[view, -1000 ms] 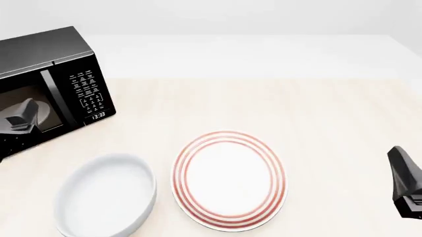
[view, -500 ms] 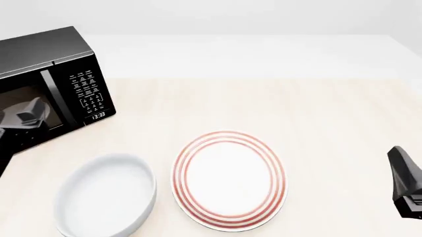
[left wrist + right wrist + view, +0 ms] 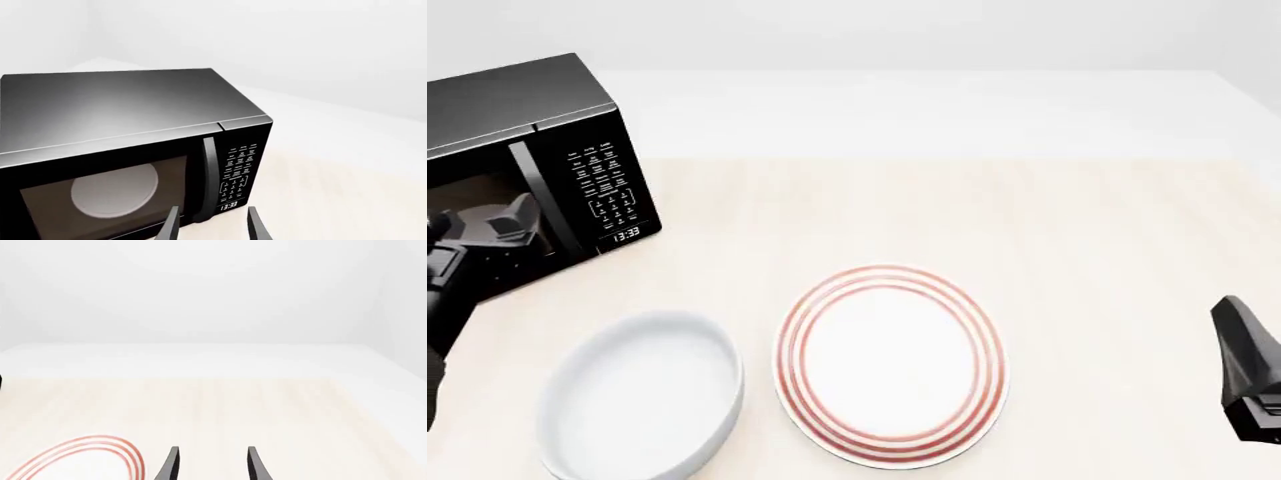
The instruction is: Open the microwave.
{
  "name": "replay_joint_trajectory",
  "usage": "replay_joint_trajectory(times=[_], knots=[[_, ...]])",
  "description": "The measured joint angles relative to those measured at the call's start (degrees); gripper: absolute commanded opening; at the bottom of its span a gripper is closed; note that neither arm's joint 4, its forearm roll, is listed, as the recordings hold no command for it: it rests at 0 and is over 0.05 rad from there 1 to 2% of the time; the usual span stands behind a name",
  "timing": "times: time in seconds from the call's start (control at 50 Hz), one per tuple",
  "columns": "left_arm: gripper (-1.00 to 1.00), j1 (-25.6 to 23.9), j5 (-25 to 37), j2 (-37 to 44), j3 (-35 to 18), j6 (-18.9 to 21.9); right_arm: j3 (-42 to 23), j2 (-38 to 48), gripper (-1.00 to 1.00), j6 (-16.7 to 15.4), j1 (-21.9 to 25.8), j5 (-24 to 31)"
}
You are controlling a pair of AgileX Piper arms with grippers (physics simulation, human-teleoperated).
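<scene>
Black tapered fingers of the left gripper (image 3: 209, 227) sit spread apart with nothing between them, hovering just in front of the microwave (image 3: 527, 150), roughly lined up with its vertical bar handle (image 3: 209, 175) but not touching it. Glossy black box, dark glass door shut, pale round turntable (image 3: 115, 186) showing through, white-labelled keypad (image 3: 239, 167) and a little clock reading 13:33. It sits at the far left of the pale wood-grain table (image 3: 1028, 230). Nearer the camera: a plain white bowl (image 3: 641, 395) and a red-ringed plate (image 3: 890, 362) side by side. The right gripper (image 3: 209, 467) is also spread and empty, well off to the right.
</scene>
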Motion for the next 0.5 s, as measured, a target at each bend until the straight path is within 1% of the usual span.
replay_joint_trajectory(times=[0.28,0.5], knots=[[1.00,-0.04,-1.13,3.83,-1.98,0.32,0.00,0.00,1.00,0.00,0.00,0.00],[1.00,-0.42,-1.70,5.64,-3.32,1.78,0.00,0.00,1.00,0.00,0.00,0.00]])
